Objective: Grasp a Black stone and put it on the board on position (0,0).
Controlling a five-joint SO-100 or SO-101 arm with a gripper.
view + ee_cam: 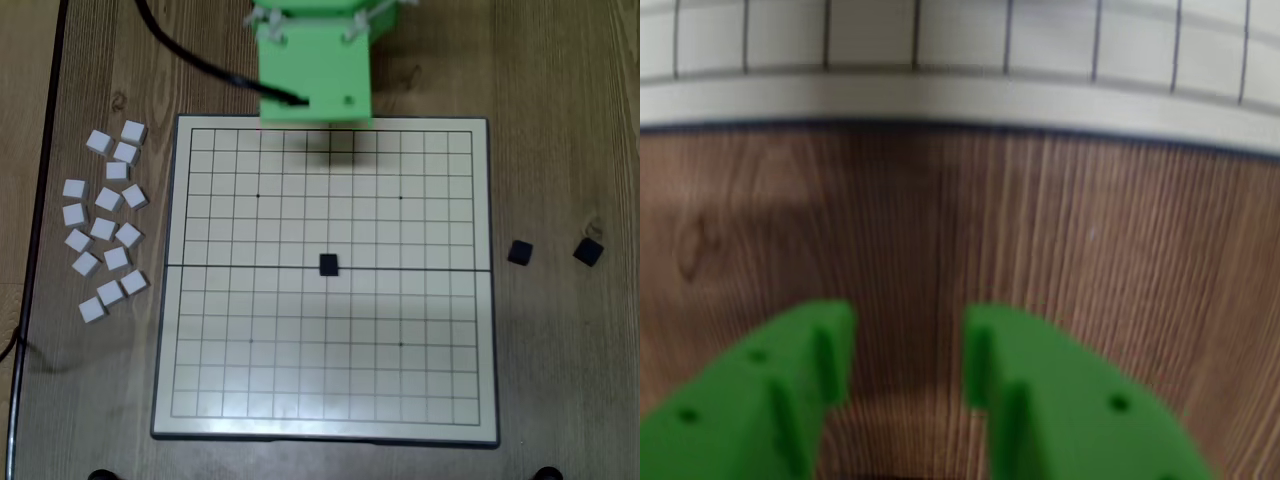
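In the wrist view my green gripper (908, 340) is open and empty, its fingers (820, 350) apart over bare wood just short of the board's pale edge (960, 98). In the overhead view the green arm (315, 75) sits at the board's top edge, and the fingertips are hidden under it. One black stone (328, 264) lies at the centre of the gridded board (200, 400). Two more black stones (519, 252) (588, 251) lie on the table to the right of the board.
Several white stones (105, 225) are scattered on the wooden table left of the board. A black cable (190, 62) runs from the arm to the upper left. The table's dark edge (45, 200) runs down the left side.
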